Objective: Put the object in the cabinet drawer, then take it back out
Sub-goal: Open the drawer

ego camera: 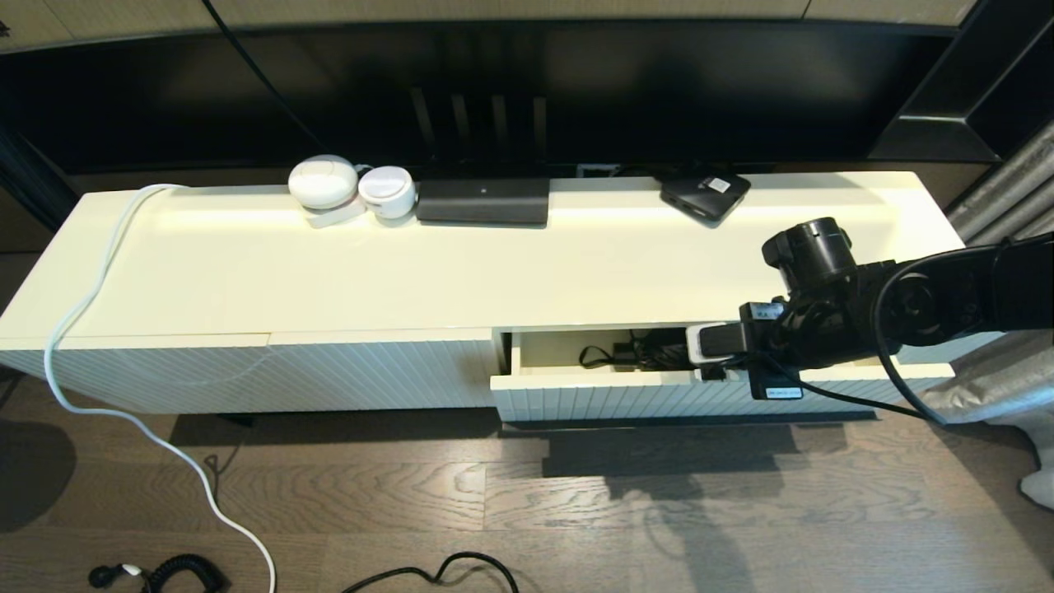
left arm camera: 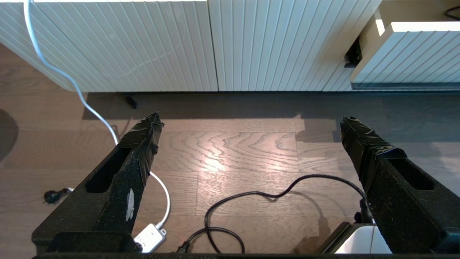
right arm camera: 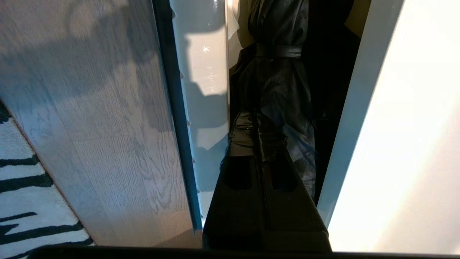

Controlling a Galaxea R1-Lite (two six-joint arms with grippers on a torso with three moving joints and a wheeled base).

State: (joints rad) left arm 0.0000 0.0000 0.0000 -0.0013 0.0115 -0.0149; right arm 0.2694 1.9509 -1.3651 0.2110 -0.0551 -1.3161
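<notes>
Low cream media cabinet on a wood floor, under a dark screen.

The long cabinet (ego camera: 329, 272) has a smooth cream top and vertically ribbed white fronts (left arm camera: 143, 43); light falls bright along its top and across the grey-brown wood-plank floor (ego camera: 527, 502). A wide black screen, probably a television (ego camera: 510, 91), spans the wall behind. On the top sit two white round devices (ego camera: 350, 188), a black box (ego camera: 482, 200) and a small black device (ego camera: 705, 193). A white cable (ego camera: 90, 329) trails to the floor, where black cords (left arm camera: 251, 205) lie. A black-striped white rug (right arm camera: 32, 201) shows at one edge.
</notes>
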